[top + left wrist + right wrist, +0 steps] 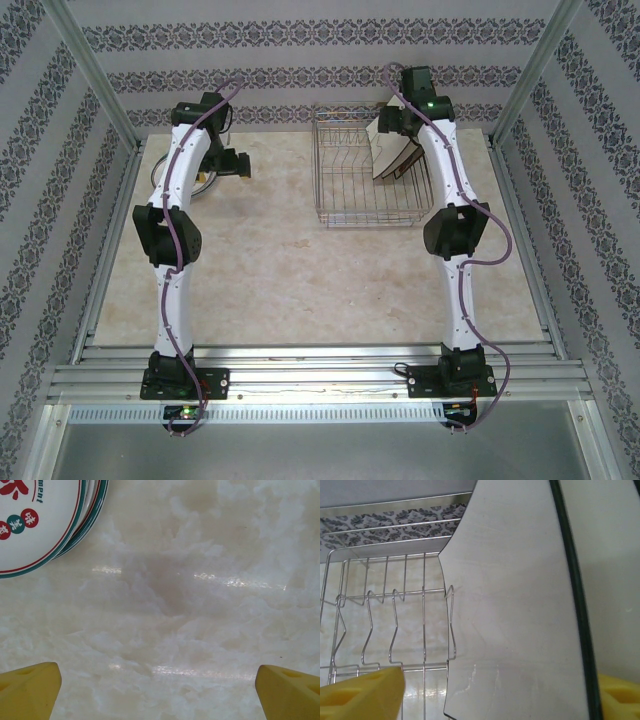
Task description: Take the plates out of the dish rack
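The silver wire dish rack (345,190) stands at the back of the table, right of centre. Square cream plates (393,155) with dark rims lean in its right end. My right gripper (390,135) hangs over them. In the right wrist view its yellow fingers (365,695) straddle the edge of one square plate (520,605), the left finger still clear of it; a second plate (615,580) stands just behind. Round white plates (35,525) with red marks lie stacked at the back left. My left gripper (160,690) stands open beside them over bare table.
The rack's left rows of upright wire dividers (395,625) hold nothing. Patterned walls and metal posts (95,70) close in the table on three sides. A marbled tabletop (300,280) stretches between the arms.
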Controlling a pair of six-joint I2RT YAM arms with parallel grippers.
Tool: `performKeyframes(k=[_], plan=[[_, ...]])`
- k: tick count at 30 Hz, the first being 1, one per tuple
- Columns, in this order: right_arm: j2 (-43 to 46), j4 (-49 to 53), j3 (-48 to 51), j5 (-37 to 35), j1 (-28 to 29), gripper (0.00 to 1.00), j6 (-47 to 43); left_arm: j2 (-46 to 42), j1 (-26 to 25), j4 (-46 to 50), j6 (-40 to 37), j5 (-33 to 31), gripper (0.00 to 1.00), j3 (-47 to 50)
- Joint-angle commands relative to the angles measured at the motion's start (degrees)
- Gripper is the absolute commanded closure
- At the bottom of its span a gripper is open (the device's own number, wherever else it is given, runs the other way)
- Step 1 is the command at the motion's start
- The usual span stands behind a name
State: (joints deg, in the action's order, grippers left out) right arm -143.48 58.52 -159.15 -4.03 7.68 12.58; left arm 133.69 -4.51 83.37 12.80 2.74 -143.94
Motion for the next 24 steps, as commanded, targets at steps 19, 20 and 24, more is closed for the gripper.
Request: performKeyframes(k=[19, 20, 24], plan=[[2.1, -2.0, 1.9, 0.8, 0.7, 0.82, 3.4, 1.3, -0.3, 3.1, -1.1, -2.3, 0.0, -1.7], [2.3, -2.1, 2.2, 0.7, 0.7, 0.84, 3.4, 1.2, -0.3, 3.1, -1.1, -2.3, 0.0, -1.7], [3.0, -2.1, 2.4, 0.3, 0.8, 0.93, 3.5, 1.0, -0.3, 3.1, -1.1, -2.3, 0.0, -1.7]])
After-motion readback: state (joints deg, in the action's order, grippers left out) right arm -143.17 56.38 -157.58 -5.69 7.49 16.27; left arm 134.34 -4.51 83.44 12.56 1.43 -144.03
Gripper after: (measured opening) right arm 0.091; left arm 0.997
